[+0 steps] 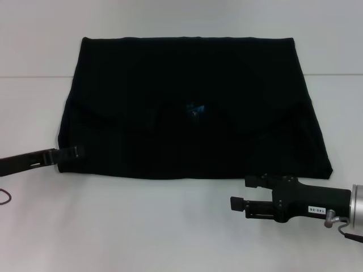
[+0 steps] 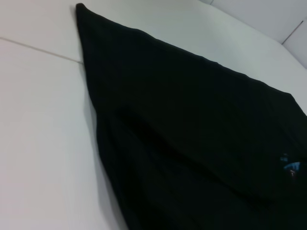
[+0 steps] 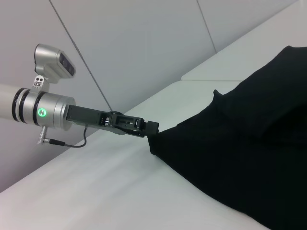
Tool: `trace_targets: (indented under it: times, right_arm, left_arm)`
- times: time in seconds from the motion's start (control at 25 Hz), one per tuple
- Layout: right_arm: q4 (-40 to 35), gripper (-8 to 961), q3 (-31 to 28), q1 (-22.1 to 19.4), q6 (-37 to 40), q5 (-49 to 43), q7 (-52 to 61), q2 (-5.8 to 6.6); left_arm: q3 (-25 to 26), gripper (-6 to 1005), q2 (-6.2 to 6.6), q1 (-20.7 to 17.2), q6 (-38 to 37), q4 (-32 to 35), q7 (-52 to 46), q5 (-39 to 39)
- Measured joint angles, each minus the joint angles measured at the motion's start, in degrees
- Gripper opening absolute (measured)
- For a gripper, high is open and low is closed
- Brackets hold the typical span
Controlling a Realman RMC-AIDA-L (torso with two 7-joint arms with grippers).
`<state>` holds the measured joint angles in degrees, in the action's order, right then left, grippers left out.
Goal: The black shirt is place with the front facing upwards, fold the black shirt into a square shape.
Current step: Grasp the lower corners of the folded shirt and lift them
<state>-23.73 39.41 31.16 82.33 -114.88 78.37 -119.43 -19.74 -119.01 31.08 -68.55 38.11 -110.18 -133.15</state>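
Observation:
The black shirt (image 1: 193, 107) lies flat on the white table as a wide folded shape, with its small blue neck label (image 1: 195, 109) showing near the middle. No chest print shows. My left gripper (image 1: 72, 152) reaches in low from the left and is open at the shirt's near-left corner; the right wrist view shows this left gripper (image 3: 149, 128) with the cloth corner at its tip. My right gripper (image 1: 241, 192) hovers open in front of the shirt's near-right corner, apart from the cloth, holding nothing. The left wrist view shows the shirt (image 2: 192, 124) and label (image 2: 290, 165).
The white table (image 1: 142, 226) runs wide in front of the shirt and has a seam line (image 1: 34, 77) across it near the shirt's far part. A dark cable loop (image 1: 4, 196) lies at the left edge. A pale panelled wall (image 3: 144, 43) stands beyond.

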Motion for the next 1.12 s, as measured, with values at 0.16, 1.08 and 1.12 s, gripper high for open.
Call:
trace_targets:
  times: [0.16, 1.08, 1.12]
  right_arm:
    - [0.0, 899, 0.0, 0.2, -0.1, 0.0, 0.2, 0.00]
    - [0.3, 871, -0.1, 0.3, -0.6, 0.0, 0.2, 0.01]
    - [0.3, 870, -0.1, 0.2, -0.6, 0.0, 0.3, 0.01]
  left_arm:
    - [0.0, 897, -0.01, 0.2, -0.3, -0.3, 0.0, -0.2]
    - [-5.0, 787, -0.68, 0.2, 0.5, 0.0, -0.3, -0.5]
    - [-5.1, 760, -0.69, 0.1, 0.5, 0.0, -0.2, -0.5]
